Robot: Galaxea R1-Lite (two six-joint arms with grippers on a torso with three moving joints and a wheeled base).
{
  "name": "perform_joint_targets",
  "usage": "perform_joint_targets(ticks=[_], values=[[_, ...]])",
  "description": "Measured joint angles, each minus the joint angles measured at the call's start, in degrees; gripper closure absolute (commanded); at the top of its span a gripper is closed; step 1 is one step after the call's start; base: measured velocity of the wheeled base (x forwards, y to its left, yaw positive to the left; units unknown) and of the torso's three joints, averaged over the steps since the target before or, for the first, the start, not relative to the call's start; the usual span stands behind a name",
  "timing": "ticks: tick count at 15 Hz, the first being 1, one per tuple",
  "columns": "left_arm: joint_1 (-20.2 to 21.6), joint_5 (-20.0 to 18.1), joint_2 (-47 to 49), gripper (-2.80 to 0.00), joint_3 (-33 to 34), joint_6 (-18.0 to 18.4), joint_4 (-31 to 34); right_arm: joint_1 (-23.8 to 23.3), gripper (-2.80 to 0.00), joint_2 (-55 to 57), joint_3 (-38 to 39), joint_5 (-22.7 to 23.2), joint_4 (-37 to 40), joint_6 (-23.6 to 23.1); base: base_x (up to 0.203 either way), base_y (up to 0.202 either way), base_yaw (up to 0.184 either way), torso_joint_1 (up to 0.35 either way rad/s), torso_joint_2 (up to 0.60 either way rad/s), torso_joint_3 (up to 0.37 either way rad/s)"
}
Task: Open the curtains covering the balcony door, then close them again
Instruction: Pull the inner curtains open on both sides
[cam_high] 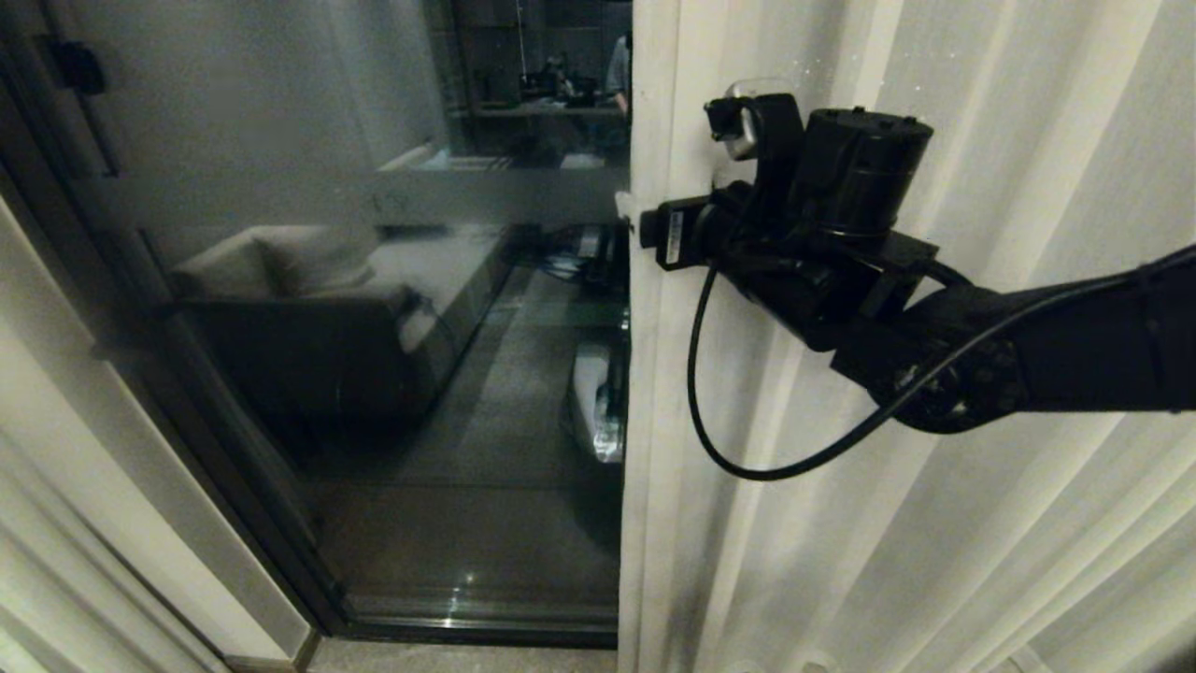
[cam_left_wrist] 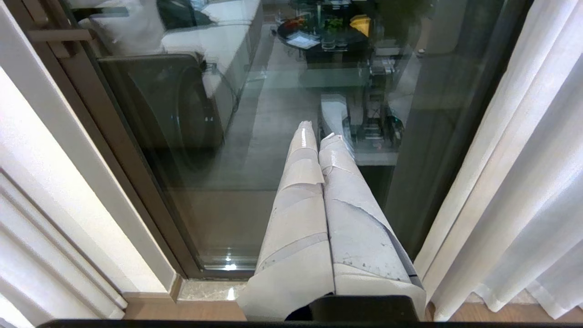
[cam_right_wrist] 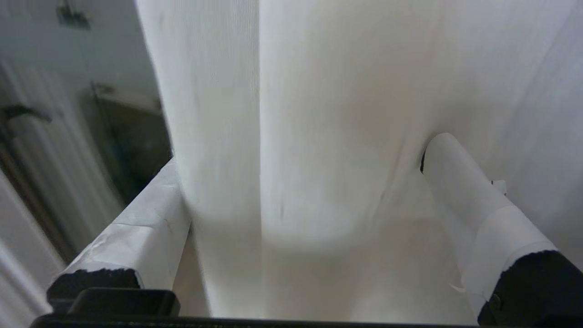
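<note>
One cream curtain (cam_high: pixel 934 523) hangs over the right half of the head view, its straight hemmed edge running down the middle. To its left the balcony door (cam_high: pixel 374 421) shows bare glass in a dark frame, with a frosted band (cam_high: pixel 486 192). My right arm reaches in from the right at mid height. Its gripper (cam_high: pixel 628 210) stands open at that edge. In the right wrist view the curtain's (cam_right_wrist: pixel 319 136) edge fold lies between the taped fingers (cam_right_wrist: pixel 145 218), unclamped. My left gripper (cam_left_wrist: pixel 319 130) is shut on nothing and hangs low before the door glass (cam_left_wrist: pixel 218 182).
A cream wall strip (cam_high: pixel 140 467) borders the door's dark frame (cam_high: pixel 234 486) on the left. The glass reflects a sofa and a table. A stone sill (cam_left_wrist: pixel 205 291) and wooden floor lie at the door's foot. The curtain's (cam_left_wrist: pixel 514 182) hem nearly reaches the floor.
</note>
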Motion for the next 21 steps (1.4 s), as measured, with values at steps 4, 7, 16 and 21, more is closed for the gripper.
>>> perform_joint_targets(ticks=[4, 7, 16, 21], values=[[0.0, 0.0, 0.0, 0.0, 0.0, 0.0, 0.0, -1.5, -2.8, 3.1, -2.2, 0.0, -2.6, -2.0, 0.0, 0.0, 0.0, 0.0, 0.0, 0.0], [0.0, 0.0, 0.0, 0.0, 0.0, 0.0, 0.0, -2.9, -2.8, 4.3, -3.0, 0.0, -3.1, -2.1, 0.0, 0.0, 0.0, 0.0, 0.0, 0.0], [0.0, 0.0, 0.0, 0.0, 0.0, 0.0, 0.0, -4.4, -2.8, 7.1, -6.2, 0.1, -9.6, -1.3, 0.0, 0.0, 0.0, 0.0, 0.0, 0.0], [0.0, 0.0, 0.0, 0.0, 0.0, 0.0, 0.0, -4.6, -2.8, 6.0, -5.8, 0.2, -10.1, -1.5, 0.0, 0.0, 0.0, 0.0, 0.0, 0.0]])
